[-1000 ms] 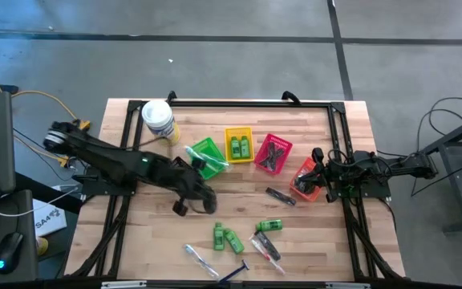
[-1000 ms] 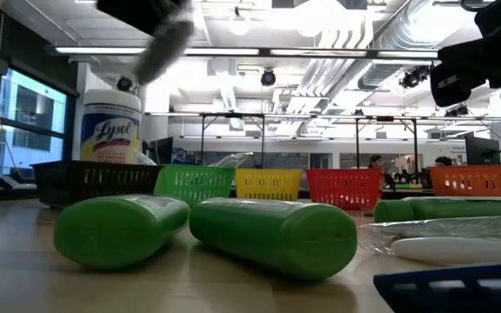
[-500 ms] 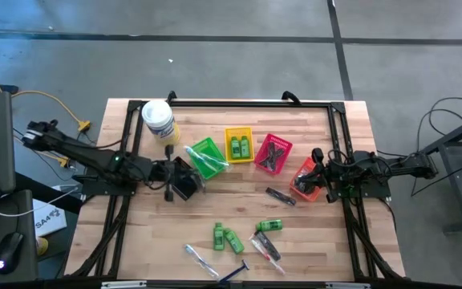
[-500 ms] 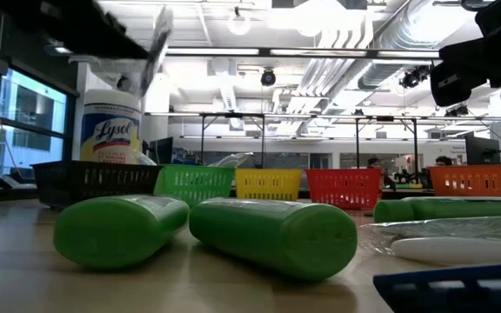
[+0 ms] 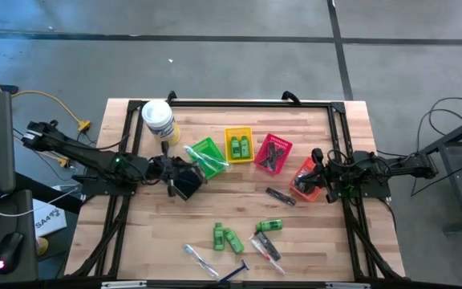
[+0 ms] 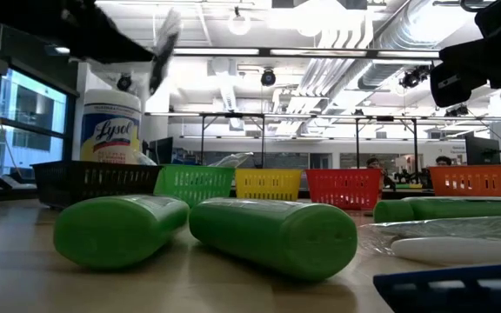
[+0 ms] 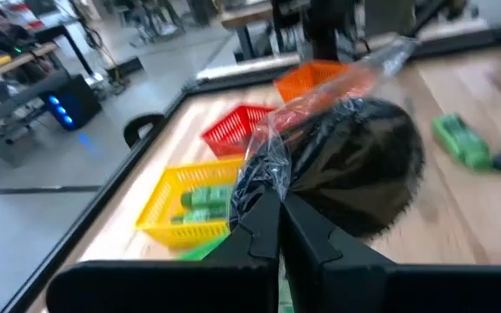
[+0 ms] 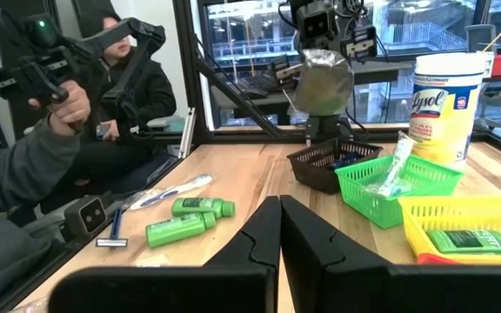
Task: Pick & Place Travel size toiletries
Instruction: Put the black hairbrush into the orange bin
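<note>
Wooden table (image 5: 319,241) with coloured baskets and scattered toiletries.
Left tool (image 7: 278,202), fingers pressed on a clear-wrapped dark coiled bundle (image 7: 355,165), holds it above the black basket (image 8: 329,163). Right tool (image 8: 280,205), fingers together, waits by the orange basket (image 5: 305,180); green mini bottles (image 5: 227,238) lie apart.

In the left wrist view, the dark coiled bundle in crinkled clear wrap (image 7: 355,169) fills the middle and hides part of the small orange plastic basket (image 7: 320,80) behind it. A bright green mini bottle (image 7: 462,142) beside it is smeared by blur. In the low view, the left tool (image 6: 159,52) is a dark blur, cut off at the top. From above, the black basket (image 5: 184,183) sits mostly under that arm.
</note>
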`<state>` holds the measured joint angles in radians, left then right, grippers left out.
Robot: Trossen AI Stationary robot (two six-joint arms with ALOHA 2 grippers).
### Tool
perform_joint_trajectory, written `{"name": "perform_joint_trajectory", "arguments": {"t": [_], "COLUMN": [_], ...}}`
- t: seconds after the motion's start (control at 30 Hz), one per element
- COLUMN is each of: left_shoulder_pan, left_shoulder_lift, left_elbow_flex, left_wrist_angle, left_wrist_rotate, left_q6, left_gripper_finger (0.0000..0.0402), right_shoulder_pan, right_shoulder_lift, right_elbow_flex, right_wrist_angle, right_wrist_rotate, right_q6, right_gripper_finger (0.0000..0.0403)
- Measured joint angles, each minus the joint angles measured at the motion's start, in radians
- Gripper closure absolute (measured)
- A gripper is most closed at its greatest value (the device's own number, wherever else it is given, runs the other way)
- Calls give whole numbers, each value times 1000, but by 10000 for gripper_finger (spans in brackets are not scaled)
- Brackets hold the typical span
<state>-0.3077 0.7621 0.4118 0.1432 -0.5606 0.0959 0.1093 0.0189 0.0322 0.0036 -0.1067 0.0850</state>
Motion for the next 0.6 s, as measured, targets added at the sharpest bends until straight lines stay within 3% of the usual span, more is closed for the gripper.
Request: {"name": "perform_joint_trajectory", "arguments": {"t": [0.17, 0.6], "left_shoulder_pan": [0, 0], "left_shoulder_lift": [49, 86], "left_elbow_flex": [0, 0], "left_wrist_angle": [100, 110], "left_wrist_rotate": [-9, -11], "left_q6": [7, 28], "left_gripper_finger": [401, 401], "right_shoulder_pan": [0, 0], "right_shoulder_lift": [0, 0], "right_elbow_flex": [0, 0], "right_wrist_angle": [0, 0], "right_wrist_rotate": [-5, -1], "right_q6": [-1, -2], "right_gripper_finger": [401, 401]}}
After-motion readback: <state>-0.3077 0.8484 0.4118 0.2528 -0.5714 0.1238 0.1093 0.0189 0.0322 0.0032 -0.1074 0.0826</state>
